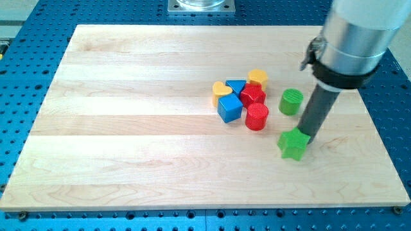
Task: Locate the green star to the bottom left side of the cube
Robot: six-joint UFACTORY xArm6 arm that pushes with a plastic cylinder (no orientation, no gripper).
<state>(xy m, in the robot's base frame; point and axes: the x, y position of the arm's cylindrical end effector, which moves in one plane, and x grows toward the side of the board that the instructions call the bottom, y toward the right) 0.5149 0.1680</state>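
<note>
The green star (293, 144) lies on the wooden board at the view's lower right. The blue cube (229, 108) sits to its upper left, in a cluster of blocks at the board's centre. My tip (309, 135) is at the star's upper right edge, touching it or very close to it. The dark rod rises from there toward the view's top right.
Around the cube are a yellow heart (221, 89), a blue triangle (236, 85), a yellow block (257, 77), a red star (253, 95) and a red cylinder (257, 117). A green cylinder (291, 101) stands right of the cluster. The board (128, 128) rests on a blue perforated table.
</note>
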